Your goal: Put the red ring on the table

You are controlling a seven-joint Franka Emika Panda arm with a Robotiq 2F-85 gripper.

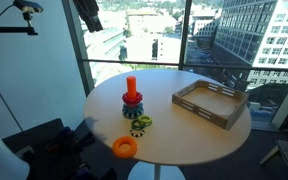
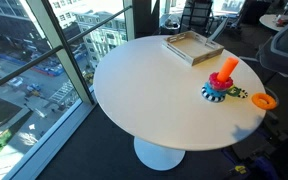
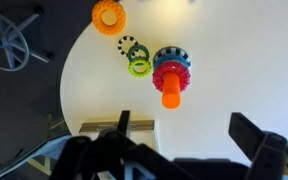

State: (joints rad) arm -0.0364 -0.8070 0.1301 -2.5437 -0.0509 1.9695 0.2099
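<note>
Red ring point(image 3: 170, 76) on upright orange-red peg point(image 3: 171, 97), sitting atop blue ring point(image 3: 171, 58); same stack in both exterior views point(image 1: 132, 98). Not on bare table point(image 2: 144, 90). Green ring point(image 3: 140, 66), yellow-green ring, black-and-white striped ring point(image 3: 131, 47), orange ring point(image 3: 108, 14) loose on tabletop near peg. Wooden tray point(image 1: 210, 103) well apart. Gripper point(image 3: 179, 150) high above, jaws spread wide, holding nothing.

One round, smooth white table point(image 1: 179, 135). One rectangular wooden tray point(image 1: 208, 112). One upright orange-red plastic peg point(image 1: 131, 85). Seven plastic toy rings: one red-magenta ring point(image 3: 160, 75), one blue ring point(image 3: 170, 57), one green ring point(image 3: 140, 67), one yellow-green ring, two black-and-white rings point(image 3: 130, 47) and one orange ring point(image 3: 108, 14).
</note>
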